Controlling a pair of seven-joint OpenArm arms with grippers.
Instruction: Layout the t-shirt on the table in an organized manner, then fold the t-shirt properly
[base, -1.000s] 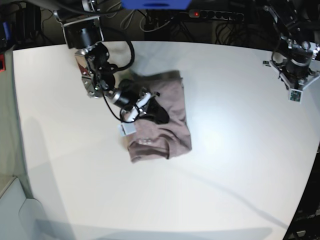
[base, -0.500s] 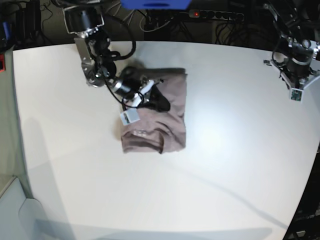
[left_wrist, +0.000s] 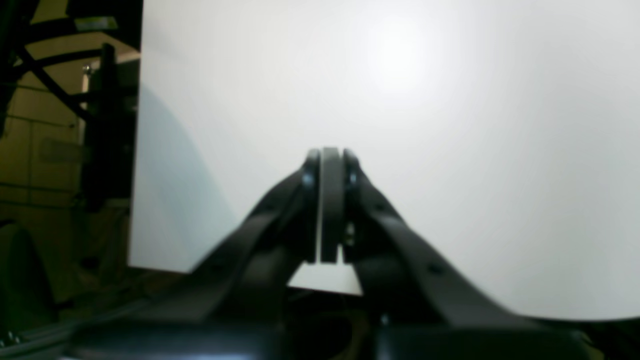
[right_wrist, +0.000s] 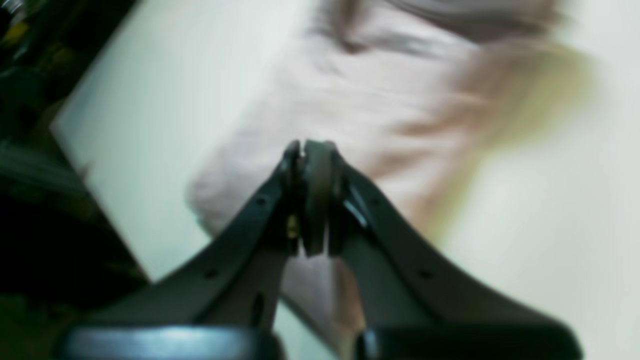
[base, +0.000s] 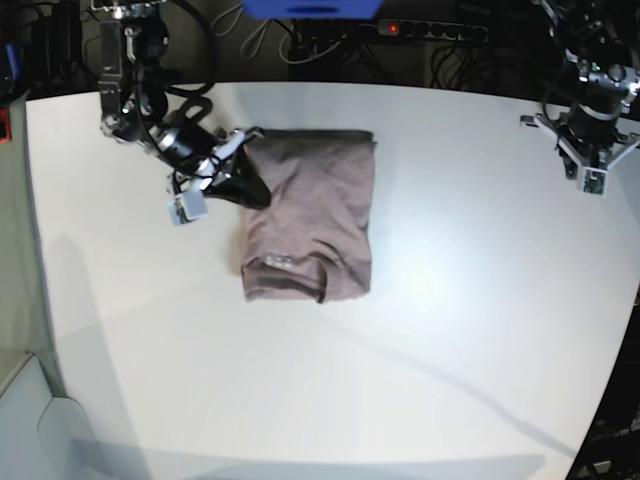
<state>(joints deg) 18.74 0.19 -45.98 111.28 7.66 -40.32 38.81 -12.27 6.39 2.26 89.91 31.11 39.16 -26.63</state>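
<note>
A folded pink t-shirt lies left of centre on the white table. The right gripper moves in the air by its far-left edge; the left gripper sits far right, well apart.

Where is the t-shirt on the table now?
In the base view, the t-shirt lies folded on the table, left of centre, beside the right gripper.

Looks like robotics lab/test bench. White table as work surface, two arms mounted at far corners. Power strip with red lit switch behind far edge, loose cables tangled around it. Blue box at top. Dark metal frame beside table edge in left wrist view.
</note>
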